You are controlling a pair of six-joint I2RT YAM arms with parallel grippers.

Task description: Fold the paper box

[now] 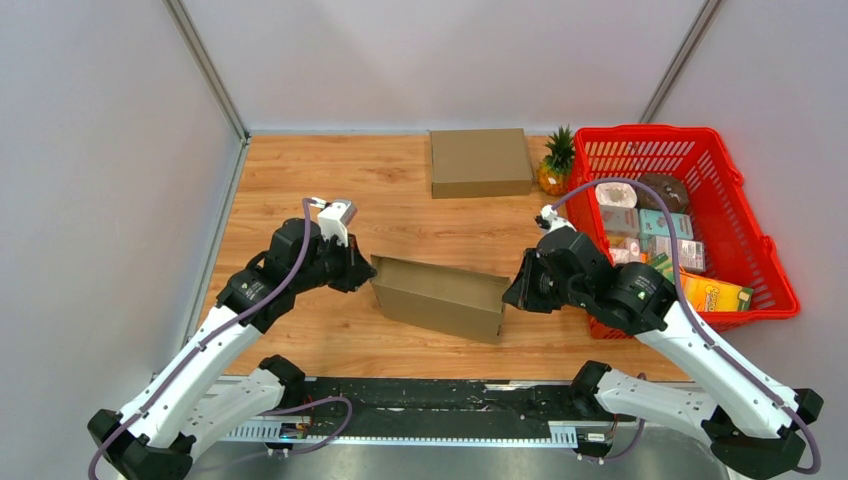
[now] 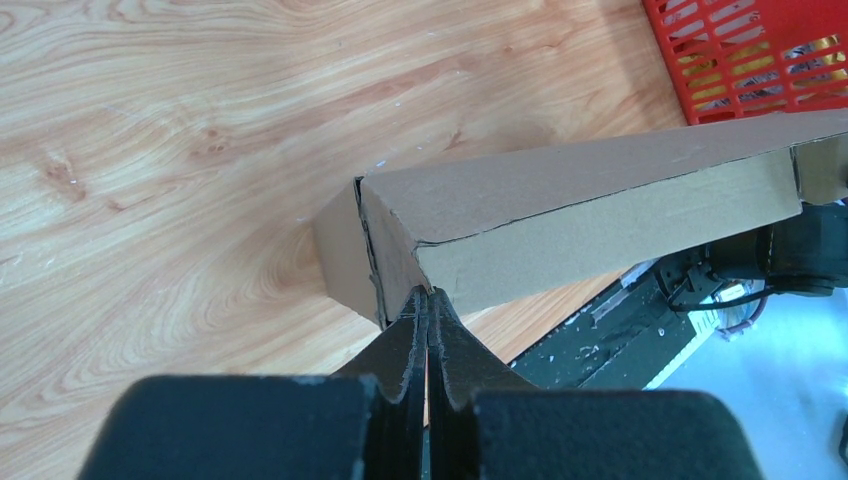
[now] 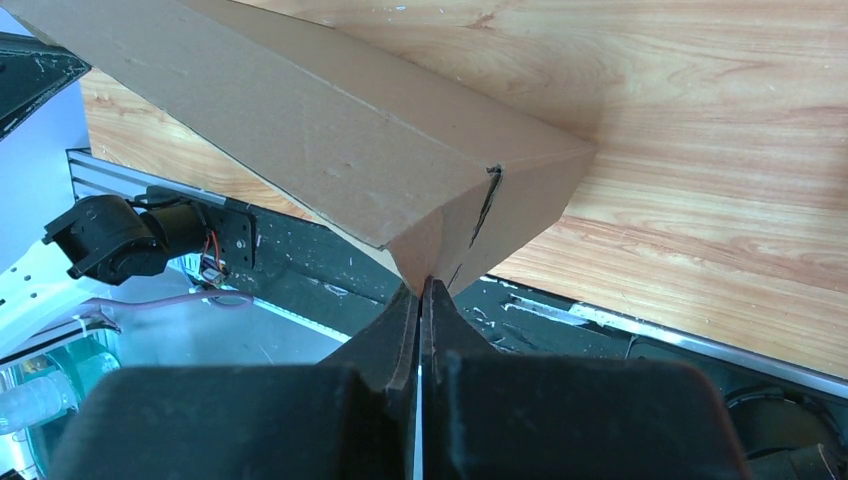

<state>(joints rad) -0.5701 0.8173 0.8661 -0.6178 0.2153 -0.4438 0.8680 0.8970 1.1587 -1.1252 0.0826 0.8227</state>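
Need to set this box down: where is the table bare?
Bare wooden tabletop: far left, between the wall and the closed brown cardboard box, and the strip between it and the held half-folded brown paper box. Crowded right: red plastic basket, small pineapple.

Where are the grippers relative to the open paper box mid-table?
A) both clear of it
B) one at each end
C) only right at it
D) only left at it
B: the left gripper is at the left end of the paper box and the right gripper at its right end, and each wrist view shows shut fingertips meeting a box corner.
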